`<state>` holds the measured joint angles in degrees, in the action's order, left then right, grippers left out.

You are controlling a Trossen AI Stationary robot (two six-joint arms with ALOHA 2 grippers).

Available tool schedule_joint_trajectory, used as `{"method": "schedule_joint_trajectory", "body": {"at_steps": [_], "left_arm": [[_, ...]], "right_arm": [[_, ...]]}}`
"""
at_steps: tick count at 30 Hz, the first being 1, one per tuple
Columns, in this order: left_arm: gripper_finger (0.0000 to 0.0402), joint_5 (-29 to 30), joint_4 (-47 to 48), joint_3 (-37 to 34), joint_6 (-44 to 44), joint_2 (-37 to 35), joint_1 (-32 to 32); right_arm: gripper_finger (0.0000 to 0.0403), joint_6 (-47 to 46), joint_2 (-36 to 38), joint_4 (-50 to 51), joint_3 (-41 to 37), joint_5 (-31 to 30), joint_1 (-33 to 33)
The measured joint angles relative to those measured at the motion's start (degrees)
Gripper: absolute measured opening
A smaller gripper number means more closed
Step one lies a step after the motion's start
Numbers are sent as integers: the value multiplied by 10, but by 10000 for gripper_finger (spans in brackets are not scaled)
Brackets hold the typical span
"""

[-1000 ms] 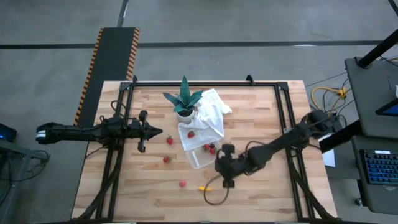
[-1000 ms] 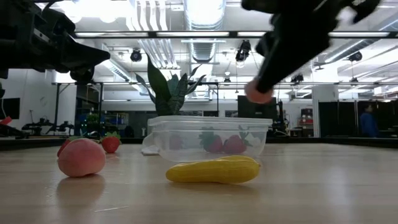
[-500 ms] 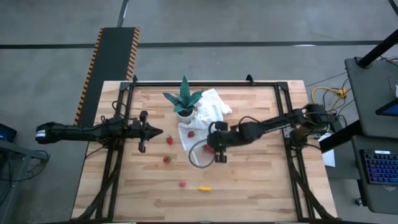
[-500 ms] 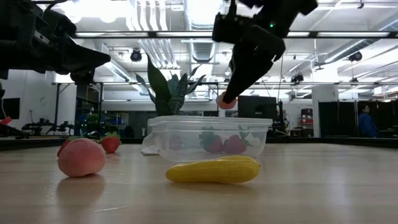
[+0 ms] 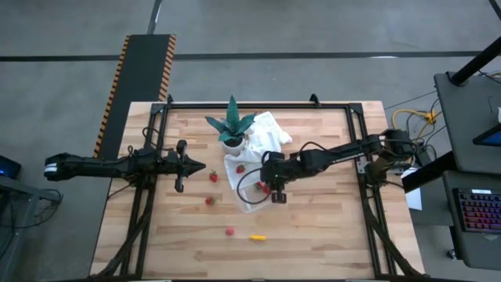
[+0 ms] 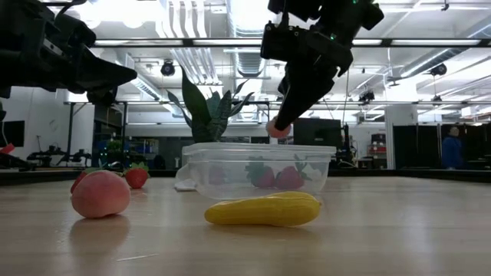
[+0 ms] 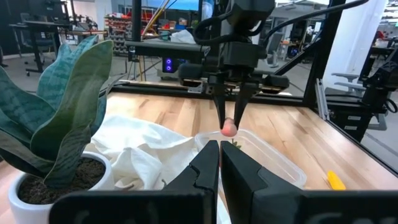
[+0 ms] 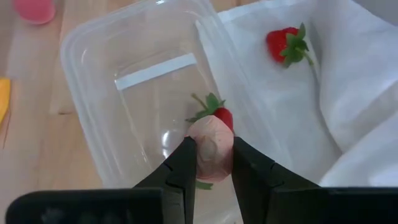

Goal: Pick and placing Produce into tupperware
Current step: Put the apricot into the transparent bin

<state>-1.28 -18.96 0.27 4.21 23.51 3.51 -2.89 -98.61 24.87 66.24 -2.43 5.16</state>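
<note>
The clear tupperware [image 5: 249, 196] [image 6: 257, 170] [image 8: 118, 93] sits mid-table with its far end on the white cloth [image 5: 264, 149]. It holds red strawberries [image 6: 289, 178]. My right gripper [image 5: 268, 186] [image 8: 211, 163] hovers over it, shut on a pale pink fruit piece [image 6: 278, 130] [image 7: 229, 129]. Loose produce rests on the table: two strawberries [image 5: 213, 177] [image 5: 209, 200], a pink piece [image 5: 229, 231] [image 6: 100, 193] and a yellow piece [image 5: 257, 236] [image 6: 263, 208]. Another strawberry [image 8: 286, 43] lies on the cloth. My left gripper [image 5: 192, 165] [image 7: 219, 163] waits shut, left of the cloth. My right gripper pinches the pale pink fruit piece [image 8: 211, 146] between its two fingers [image 8: 186, 163], one on each side. It comes from above, pointing down. The piece is lifted clear, just above the tupperware's rim and over a strawberry [image 8: 221, 115] inside.
A green spiky plant in a white pot [image 5: 232, 129] [image 7: 56, 118] stands on the cloth's far-left part, close to the tupperware. A black frame [image 5: 356, 157] runs along the table's edges. Bare wood lies to the right of and near the container.
My right gripper, carrying the pink piece, has swung from near the yellow piece at the table's near side toward the far-left, over the tupperware. It has then come down slightly toward the rim. The left arm has kept still.
</note>
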Motion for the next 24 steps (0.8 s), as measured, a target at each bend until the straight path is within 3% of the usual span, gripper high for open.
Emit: {"method": "schedule_joint_trajectory", "body": {"at_steps": [24], "left_arm": [[0,0,-1,0,0,1,0]], "right_arm": [[74,6,-33,-65,-42,-1,-4]]}}
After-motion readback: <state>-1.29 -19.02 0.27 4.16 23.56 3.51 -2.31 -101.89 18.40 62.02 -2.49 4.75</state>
